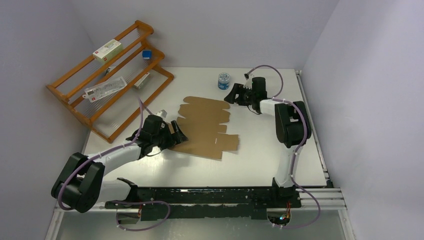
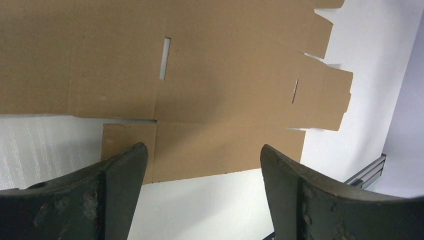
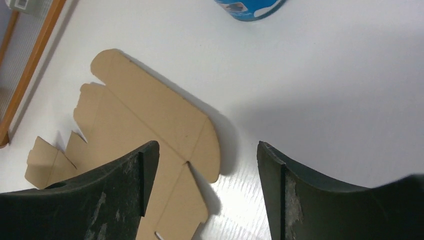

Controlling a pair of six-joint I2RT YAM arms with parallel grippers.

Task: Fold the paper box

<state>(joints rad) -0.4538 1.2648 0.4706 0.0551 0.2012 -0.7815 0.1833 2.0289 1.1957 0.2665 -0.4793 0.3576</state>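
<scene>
1. While the paper box (image 1: pixel 202 127) lies flat and open as one brown sheet near the middle of the table (image 1: pixel 260 160), both arms reach out to it from two sides.
2. The sheet is not folded. Most of its flaps and tabs lie flat on the white top, and you can see two thin slots cut in it.
3. The left gripper (image 1: pixel 176 134) is at the left edge of the sheet, on the side nearer the arm bases.
4. Its two dark fingers (image 2: pixel 120 180) are spread wide apart. In the left wrist view, the edge of the sheet and one small flap show in the gap between them.
5. Nothing is pinched between the left fingers. I cannot tell if their tips touch the cardboard or just hang over it.
6. The right gripper (image 1: pixel 230 95) is by the far right corner of the sheet, toward the far edge of the table.
7. Its fingers (image 3: pixel 125 185) are also wide apart, and there is nothing between them. In the right wrist view, only bare table and the round end of a flap show in the gap.
8. The right gripper holds nothing. It looks to be above the table, just beside the sheet.
9. A small blue and white tub (image 1: pixel 223 80) stands near the far edge of the table, a little past the right gripper.
10. A wooden rack (image 1: pixel 141 25) sits at the far left corner with a white carton (image 1: pixel 107 50) on it, well apart from the sheet.
</scene>
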